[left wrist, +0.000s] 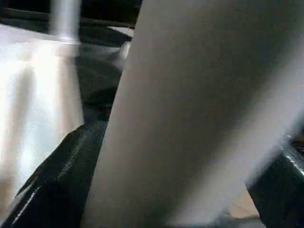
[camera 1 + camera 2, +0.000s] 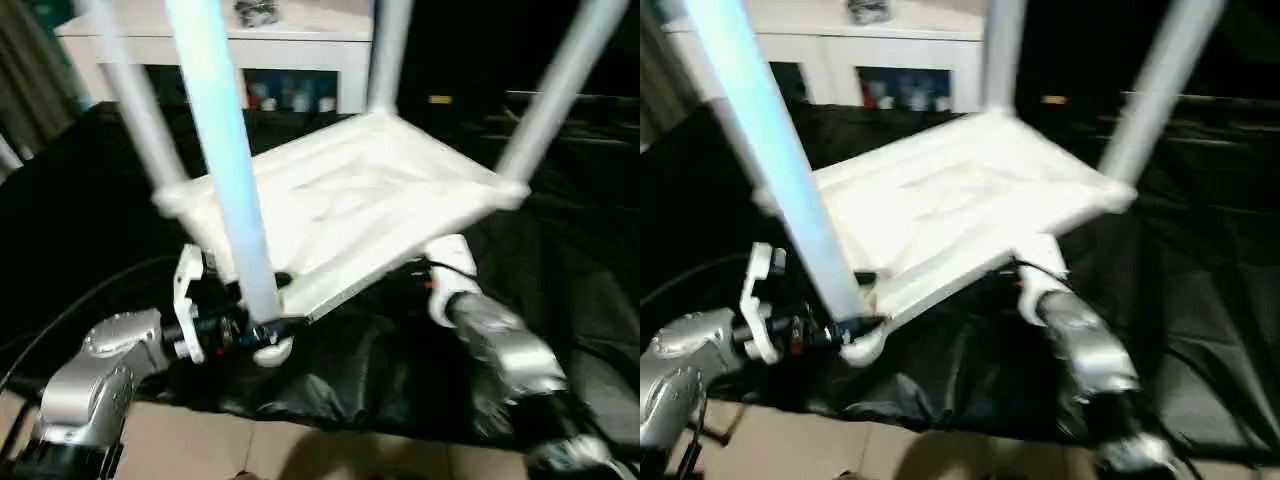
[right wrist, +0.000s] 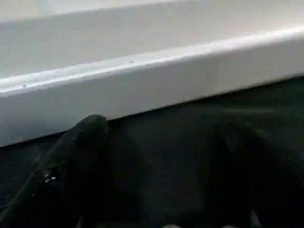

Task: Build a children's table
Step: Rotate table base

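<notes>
Nearest, left end effector [image 2: 262, 330] sits at the near-left corner of the upside-down table top [image 2: 350, 205]. Its black fingers [image 1: 61, 180] stand wide on either side of the near-left leg [image 2: 225, 170], just above the corner socket [image 2: 272, 347]; contact with the leg cannot be confirmed, so read as open around it, not clamped. Right end effector [image 3: 156, 175] is spread open just beside the near edge of the top, low over the bench [image 2: 380, 370] with its black cover, nothing between its fingers.

Top rests on the bench underside up, flat, turned askew. Four legs stand in the corner sockets: near-left leg, far-left leg [image 2: 140, 110], far-middle leg [image 2: 388, 55], right leg [image 2: 560, 85].

Judgement: step in hand is turning the table round by the near-left leg. Do it well by closing low on the leg near the socket, pushing the leg sideways, and steadying the top's near edge with the right so it does not tip. White cabinet [image 2: 300, 50] stands behind, well apart.
</notes>
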You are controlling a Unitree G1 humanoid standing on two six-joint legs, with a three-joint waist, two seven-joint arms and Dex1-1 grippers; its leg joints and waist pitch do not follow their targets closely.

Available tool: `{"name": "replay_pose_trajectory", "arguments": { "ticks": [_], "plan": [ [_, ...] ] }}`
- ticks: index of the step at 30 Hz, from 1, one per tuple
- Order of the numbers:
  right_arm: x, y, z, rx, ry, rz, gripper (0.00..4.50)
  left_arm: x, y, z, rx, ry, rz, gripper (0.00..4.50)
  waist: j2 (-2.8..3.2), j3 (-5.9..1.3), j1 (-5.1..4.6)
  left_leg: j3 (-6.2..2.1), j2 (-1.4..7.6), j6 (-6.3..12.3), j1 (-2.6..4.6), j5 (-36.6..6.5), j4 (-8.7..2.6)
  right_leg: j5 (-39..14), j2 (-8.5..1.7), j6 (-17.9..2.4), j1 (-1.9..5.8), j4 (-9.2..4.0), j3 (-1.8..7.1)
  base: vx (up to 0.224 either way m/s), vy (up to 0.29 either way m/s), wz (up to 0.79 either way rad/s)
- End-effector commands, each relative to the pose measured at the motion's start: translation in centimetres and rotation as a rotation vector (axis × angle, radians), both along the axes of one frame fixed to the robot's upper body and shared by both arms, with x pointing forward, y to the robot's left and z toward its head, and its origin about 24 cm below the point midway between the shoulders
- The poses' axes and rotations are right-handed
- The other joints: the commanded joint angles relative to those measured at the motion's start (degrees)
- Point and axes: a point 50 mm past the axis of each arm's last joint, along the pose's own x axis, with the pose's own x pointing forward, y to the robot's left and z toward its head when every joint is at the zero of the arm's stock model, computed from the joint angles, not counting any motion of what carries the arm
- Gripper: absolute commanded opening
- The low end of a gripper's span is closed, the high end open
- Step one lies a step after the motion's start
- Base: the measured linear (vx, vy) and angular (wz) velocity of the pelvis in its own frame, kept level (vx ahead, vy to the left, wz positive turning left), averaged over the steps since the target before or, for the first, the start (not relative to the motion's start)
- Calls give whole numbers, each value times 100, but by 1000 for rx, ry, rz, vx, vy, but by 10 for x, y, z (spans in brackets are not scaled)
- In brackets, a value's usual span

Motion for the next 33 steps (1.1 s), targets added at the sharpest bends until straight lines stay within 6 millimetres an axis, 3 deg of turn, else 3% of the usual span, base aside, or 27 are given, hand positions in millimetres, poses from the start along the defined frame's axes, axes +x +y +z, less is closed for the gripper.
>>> {"name": "replay_pose_trajectory", "arguments": {
  "ticks": [1,6,10,12,13,14,15,16,18,20,21,23,27,32,33],
  "plan": [
    [5,27,10,34,-48,106,441,-7,-15,4,-42,5,-82,450,-45,-308,60,-77,178,-82,26,-1534,-438,-1786,-411,-1078,273,-450,281,0,0,0],
    [6,45,9,44,-46,178,441,-6,-30,7,-76,-3,-101,450,-51,-310,48,-71,183,-76,53,-1550,-429,-1768,-406,-1076,262,-456,292,0,0,0],
    [7,52,7,18,-60,206,441,13,-49,8,-61,-70,-57,450,-78,-302,58,-62,188,-65,68,-1551,-434,-1728,-392,-1104,253,-467,296,0,0,0],
    [11,46,6,22,-61,167,441,24,-61,10,-56,-103,-33,450,-85,-306,87,-65,183,-108,84,-1582,-429,-1753,-399,-1056,258,-482,300,0,0,0],
    [12,43,7,27,-60,160,441,27,-64,11,-57,-113,-29,450,-49,-315,91,-65,180,-131,88,-1598,-427,-1691,-398,-1049,261,-481,301,0,0,0],
    [12,40,7,35,-59,158,441,30,-69,13,-57,-123,-29,450,-76,-318,89,-71,182,-123,69,-1569,-427,-1633,-404,-1050,286,-475,301,0,0,0],
    [12,35,6,34,-59,151,441,34,-75,13,-50,-138,-25,450,-55,-336,98,-71,177,-114,60,-1481,-421,-1458,-403,-1072,300,-461,300,0,0,0],
    [12,31,6,29,-60,142,441,37,-80,13,-47,-149,-20,450,-71,-342,99,-66,172,-88,58,-1444,-410,-1397,-404,-1078,306,-458,300,0,0,0],
    [12,21,3,22,-60,117,441,42,-90,14,-49,-172,-1,450,-18,-367,121,-69,168,-28,33,-1196,-386,-1023,-408,-1176,344,-422,294,0,0,0],
    [11,12,1,16,-59,89,441,46,-97,14,-38,-205,33,450,-58,-388,129,-59,163,51,22,-1076,-365,-818,-409,-1241,364,-416,289,0,0,0],
    [11,0,0,10,-58,49,441,50,-101,13,-27,-231,60,450,26,-379,142,-63,158,96,31,-1086,-363,-803,-395,-1242,349,-440,278,0,0,0],
    [10,-8,-1,5,-60,23,441,53,-103,13,-17,-246,79,450,-33,-387,160,-59,165,117,34,-1145,-357,-862,-404,-1268,368,-442,272,0,0,0],
    [9,-30,1,2,-73,-30,441,59,-96,11,8,-261,119,450,2,-367,220,-56,157,154,40,-1215,-351,-1391,-413,-1142,348,-494,263,0,0,0],
    [5,-54,13,29,-104,-16,441,60,-70,3,58,-267,83,450,26,-382,248,-70,153,179,33,-1199,-357,-1340,-394,-1095,345,-475,246,0,0,0],
    [3,-58,19,64,-117,13,441,61,-60,-2,108,-267,61,450,4,-376,252,-65,154,224,39,-1234,-360,-1360,-395,-1074,342,-490,247,0,0,0]
  ]
}}
